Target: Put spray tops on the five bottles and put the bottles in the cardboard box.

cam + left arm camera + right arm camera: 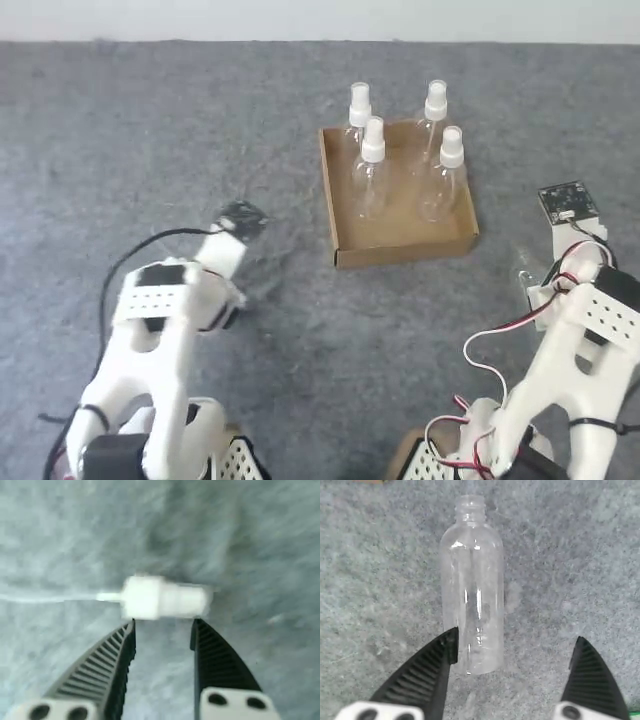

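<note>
Up in the high view, the cardboard box point(405, 250) sits in the upper middle-right of the frame on the grey worktop point(150, 130). There are four capped bottles point(372, 185) standing inside it, white sprayers up, two at the back and two in front. Lower left, the left arm point(160, 330) is bent low over the worktop. Its wrist view has the left gripper point(163, 624) with fingers point(110, 665) spread apart and holding nothing. The loose spray top point(162, 598) lies on its side just beyond the fingertips, thin dip tube point(50, 599) stretched along the worktop. Lower right, the right arm point(580, 340) stands beside the box. The right gripper point(516, 637) is wide open over the fifth bottle point(472, 600), clear, uncapped and lying flat with its neck pointing away. One fingertip is right at its side near the base, though I can't tell if it touches, and the other is well clear.
</note>
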Robot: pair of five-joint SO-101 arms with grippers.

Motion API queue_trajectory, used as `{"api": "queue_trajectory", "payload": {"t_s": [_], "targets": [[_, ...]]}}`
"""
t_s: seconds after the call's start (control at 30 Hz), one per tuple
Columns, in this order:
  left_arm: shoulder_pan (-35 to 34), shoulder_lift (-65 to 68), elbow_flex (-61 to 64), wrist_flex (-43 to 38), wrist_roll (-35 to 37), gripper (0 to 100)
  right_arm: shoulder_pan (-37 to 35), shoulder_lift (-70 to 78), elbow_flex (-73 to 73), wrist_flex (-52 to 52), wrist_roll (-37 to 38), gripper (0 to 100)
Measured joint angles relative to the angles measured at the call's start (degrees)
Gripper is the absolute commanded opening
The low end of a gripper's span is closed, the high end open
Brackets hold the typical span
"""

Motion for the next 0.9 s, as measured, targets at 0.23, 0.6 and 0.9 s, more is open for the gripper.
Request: {"api": "queue_trajectory", "payload": {"t_s": [0.23,0.6,0.9], "targets": [[12.0,6.4,-5.7,-0.3,9.5,16,0.0,0.0,0.0,0.0,0.0,29.6],[13.3,12.3,-29.5,13.2,10.0,16,0.0,0.0,0.0,0.0,0.0,29.6],[12.3,29.5,-32.0,6.4,8.0,16,0.0,0.0,0.0,0.0,0.0,29.6]]}}
